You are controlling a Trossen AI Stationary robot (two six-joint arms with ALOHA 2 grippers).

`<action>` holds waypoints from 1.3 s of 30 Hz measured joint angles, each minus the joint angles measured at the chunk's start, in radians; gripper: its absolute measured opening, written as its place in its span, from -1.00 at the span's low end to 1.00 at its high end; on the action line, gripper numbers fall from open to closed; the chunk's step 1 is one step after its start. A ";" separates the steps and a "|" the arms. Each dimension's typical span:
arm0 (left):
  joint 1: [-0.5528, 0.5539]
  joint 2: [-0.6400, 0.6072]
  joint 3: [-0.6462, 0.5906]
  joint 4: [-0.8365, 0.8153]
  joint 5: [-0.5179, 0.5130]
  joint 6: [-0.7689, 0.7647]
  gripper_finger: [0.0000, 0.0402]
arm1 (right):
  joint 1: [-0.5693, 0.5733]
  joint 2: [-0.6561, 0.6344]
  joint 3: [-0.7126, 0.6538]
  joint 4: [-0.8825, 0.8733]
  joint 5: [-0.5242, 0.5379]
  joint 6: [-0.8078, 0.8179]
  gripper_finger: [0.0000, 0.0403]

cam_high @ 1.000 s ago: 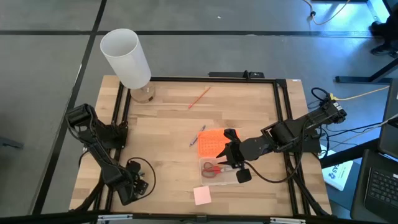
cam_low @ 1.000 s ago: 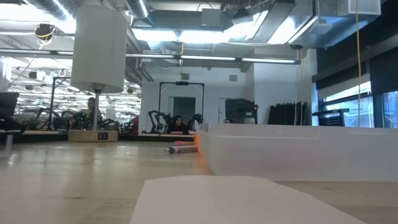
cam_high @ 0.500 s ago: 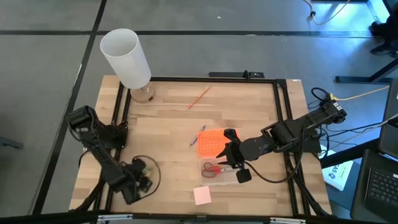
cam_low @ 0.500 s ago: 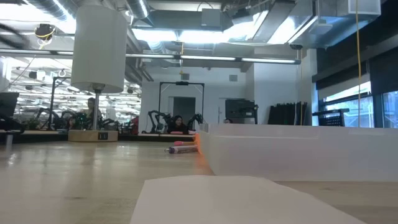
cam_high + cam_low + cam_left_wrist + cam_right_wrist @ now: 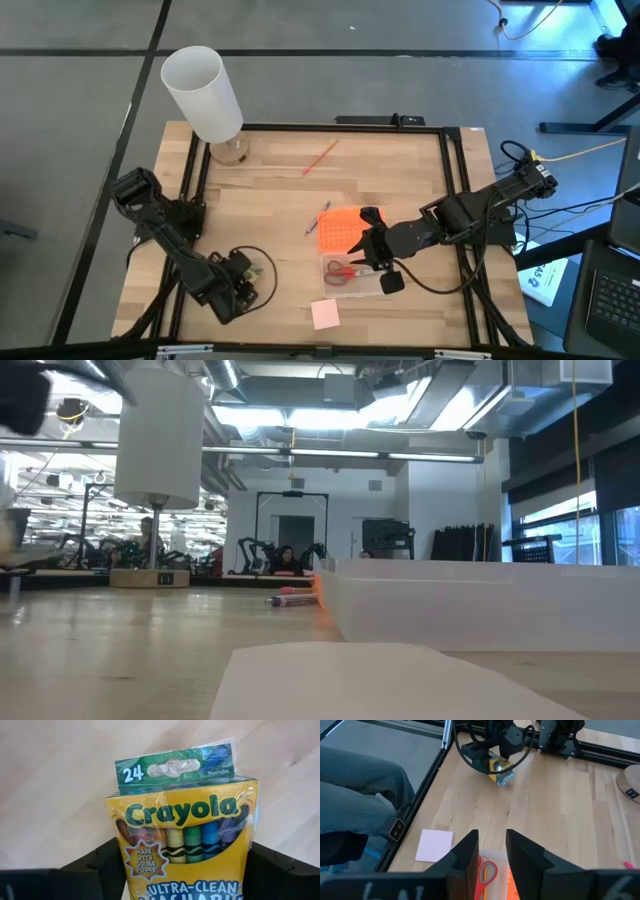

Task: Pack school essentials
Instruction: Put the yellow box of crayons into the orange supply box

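High view: left gripper (image 5: 252, 284) near the table (image 5: 260, 200) front-left, fingers (image 5: 107, 857) clamped on the crayon box (image 5: 185, 845). Right gripper (image 5: 490, 851) over the clear box (image 5: 352, 272) holding scissors (image 5: 340, 270), fingers slightly apart, gripping nothing.

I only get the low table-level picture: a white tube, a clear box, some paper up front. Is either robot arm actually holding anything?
Observer: Yes. The left gripper is shut on a crayon box.
Operator: Where is that?
Observer: Above the table's front left part.
Operator: And the other arm?
Observer: The right gripper is open, above the clear box.
Operator: Anything inside that box?
Observer: Red-handled scissors.
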 joint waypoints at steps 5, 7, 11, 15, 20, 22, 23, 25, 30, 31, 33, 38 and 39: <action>0.071 0.000 0.083 0.002 -0.019 0.224 0.41 | 0.000 0.000 0.000 0.000 0.000 0.000 -0.50; 0.102 0.000 0.119 0.000 -0.042 0.319 0.41 | 0.000 0.000 0.000 0.000 0.000 0.000 -0.50; 0.155 -0.002 0.179 0.001 -0.047 0.483 0.41 | 0.000 0.000 0.000 0.000 0.000 0.000 -0.50; 0.201 -0.002 0.225 0.001 -0.044 0.618 0.41 | 0.000 0.000 0.000 0.000 0.000 0.000 -0.50; 0.253 -0.002 0.279 0.004 -0.036 0.760 0.41 | 0.000 0.000 0.000 0.000 0.000 0.000 -0.50; 0.271 -0.002 0.296 0.005 -0.035 0.809 0.41 | 0.000 0.000 0.000 0.004 -0.002 0.019 -0.50; 0.280 -0.002 0.304 0.008 -0.033 0.832 0.41 | 0.000 0.000 0.000 0.005 -0.022 0.046 -0.50; 0.297 -0.002 0.318 0.017 -0.014 0.877 0.41 | 0.000 -0.003 0.000 0.007 -0.048 0.048 -0.50; 0.355 -0.003 0.322 0.087 0.042 0.995 0.41 | 0.003 -0.083 -0.001 0.006 -0.052 0.057 -0.50; 0.367 -0.003 0.322 0.099 0.052 1.021 0.41 | 0.007 -0.104 -0.001 0.005 -0.046 0.058 -0.50; 0.391 -0.003 0.322 0.114 0.067 1.064 0.41 | 0.014 -0.147 -0.001 -0.005 -0.015 0.057 -0.50; 0.452 -0.003 0.322 0.161 0.104 1.173 0.41 | 0.046 -0.269 -0.072 -0.033 0.123 0.090 -0.50; 0.465 -0.003 0.322 0.178 0.109 1.199 0.41 | 0.054 -0.293 -0.103 -0.036 0.131 0.108 -0.50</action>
